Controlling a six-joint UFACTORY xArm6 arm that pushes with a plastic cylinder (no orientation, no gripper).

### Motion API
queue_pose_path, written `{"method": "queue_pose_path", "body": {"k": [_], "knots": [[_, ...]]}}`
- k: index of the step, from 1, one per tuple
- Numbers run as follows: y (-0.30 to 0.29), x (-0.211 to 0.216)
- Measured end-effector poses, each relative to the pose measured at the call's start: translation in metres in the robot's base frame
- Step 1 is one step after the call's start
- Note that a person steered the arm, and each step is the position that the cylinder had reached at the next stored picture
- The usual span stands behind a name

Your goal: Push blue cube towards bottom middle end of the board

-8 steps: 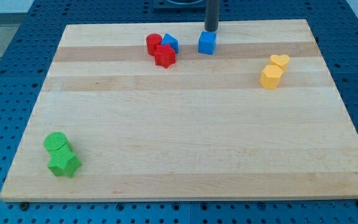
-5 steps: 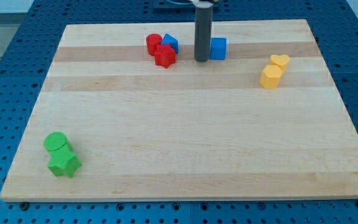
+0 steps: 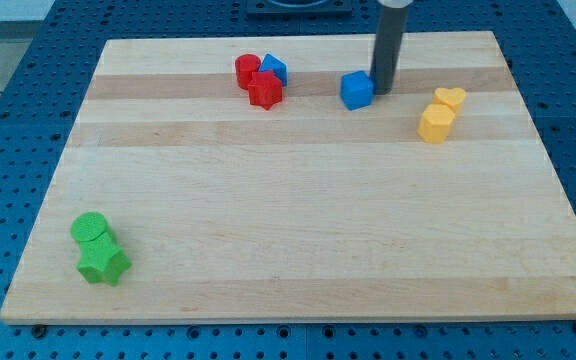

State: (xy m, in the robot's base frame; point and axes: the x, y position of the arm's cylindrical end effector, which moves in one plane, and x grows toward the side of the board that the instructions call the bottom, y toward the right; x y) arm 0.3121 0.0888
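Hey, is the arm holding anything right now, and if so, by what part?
Nothing is held. My tip stands on the board right beside the blue cube, at the cube's right in the view; whether they touch cannot be told.

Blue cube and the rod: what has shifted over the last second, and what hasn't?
My tip swung from the view's top of the blue cube, round its left, to its right side, now right beside it. The cube slid rightward and a little down. The red blocks, the other blue block, the yellow blocks and green blocks stayed put.
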Motion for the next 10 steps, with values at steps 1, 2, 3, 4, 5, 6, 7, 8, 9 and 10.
{"method": "queue_pose_path", "body": {"k": [1, 2, 3, 4, 5, 6, 7, 8, 9, 10], "knots": [[-0.05, -0.007], [-0.049, -0.02], [-0.066, -0.021], [-0.083, -0.007], [-0.105, 0.021], [-0.105, 0.052], [-0.105, 0.086], [-0.095, 0.111], [-0.075, 0.125], [-0.083, 0.143]]}}
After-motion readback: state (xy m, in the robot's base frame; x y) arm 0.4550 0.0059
